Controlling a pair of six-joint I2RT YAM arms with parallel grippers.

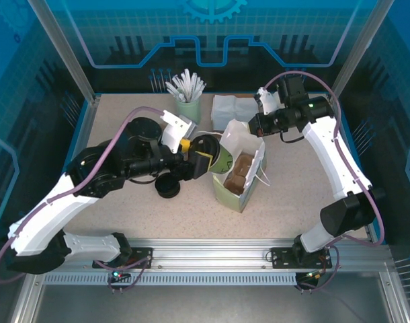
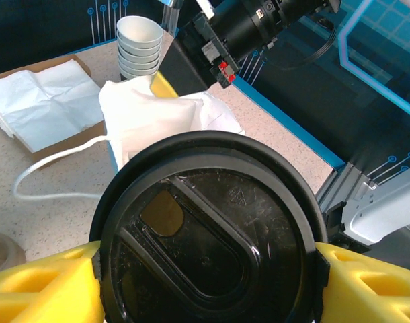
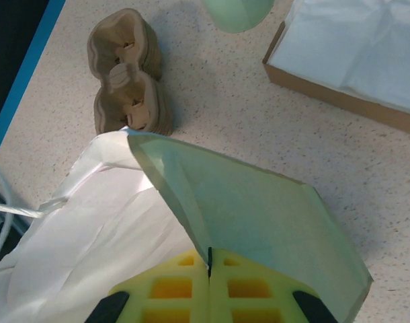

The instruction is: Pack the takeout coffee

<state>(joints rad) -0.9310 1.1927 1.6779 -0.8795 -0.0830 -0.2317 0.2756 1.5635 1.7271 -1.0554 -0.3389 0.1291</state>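
left end effector [image 1: 199, 159] clamps takeout coffee [image 1: 224, 159], tilted at bag [image 1: 253, 159] mouth | right end effector [image 3: 210, 268] pinches bag rim

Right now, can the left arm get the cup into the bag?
Probably yes. The left gripper holds the cup tilted at the mouth of the bag, which the right gripper pinches open; nothing lies between them.

Left wrist view: the small takeout coffee cup [image 2: 208, 249] shows its round black plastic lid, cut off by the bottom edge; the sides are hidden beneath. The left gripper [image 2: 206, 296] has yellow foam pads [image 2: 37, 286] cropped at both lower corners. Right wrist view: a pale green round container [image 3: 237, 12] is cut by the top edge; the white paper bag [image 3: 91, 229] runs off the bottom.
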